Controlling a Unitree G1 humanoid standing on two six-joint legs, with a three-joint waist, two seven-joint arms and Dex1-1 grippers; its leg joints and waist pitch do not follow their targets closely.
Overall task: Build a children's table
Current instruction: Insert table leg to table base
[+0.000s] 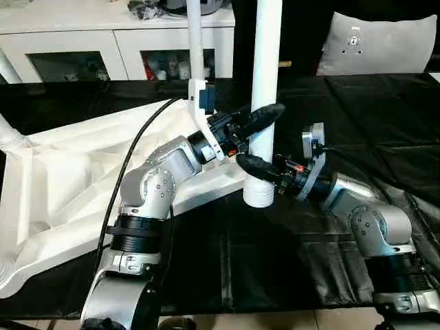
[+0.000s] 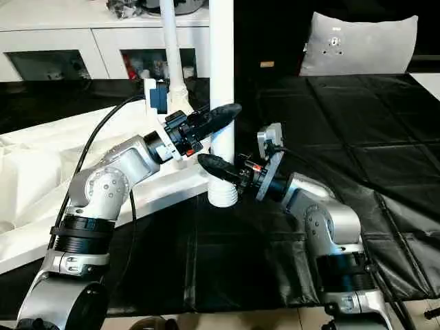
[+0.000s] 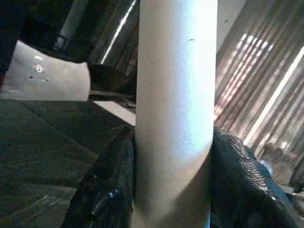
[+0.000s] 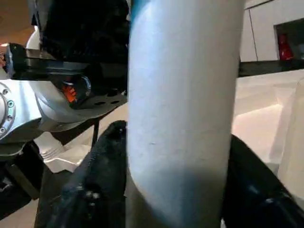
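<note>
Table top point(image 1: 62, 185): white, lies upside down on the left of the black-covered tabletop point(image 1: 357, 117), its ribbed underside facing up, its right corner at the scene's middle.
Leg point(image 1: 265, 82): white tube, stands upright at the middle, running out of the top of the head views; its lower end hangs free in the air.
Second leg point(image 1: 195, 48): thinner in view, stands upright farther back and just left of the first.
Third leg point(image 1: 7, 134): only a short piece shows at the far left edge, rising from the top's far left corner.
Left hand point(image 1: 265, 117): reaches in from the left, clenched round the leg above the right hand; the left wrist view has a black finger point(image 3: 102, 190) pressed to each side of the tube.
Right hand point(image 1: 253, 165): reaches in from the right, just below the left hand and just above the leg's lower end; its black fingers point(image 4: 97, 185) lie either side of the leg, touching it, grasping the leg.
Cabinet point(image 1: 117, 41): white with dark glass doors, along the far left wall, small things behind the glass.
Cushion point(image 1: 378, 45): grey, at the far right beyond the tabletop.
Cable point(image 1: 127, 168): black, runs along the left arm over the table top.
</note>
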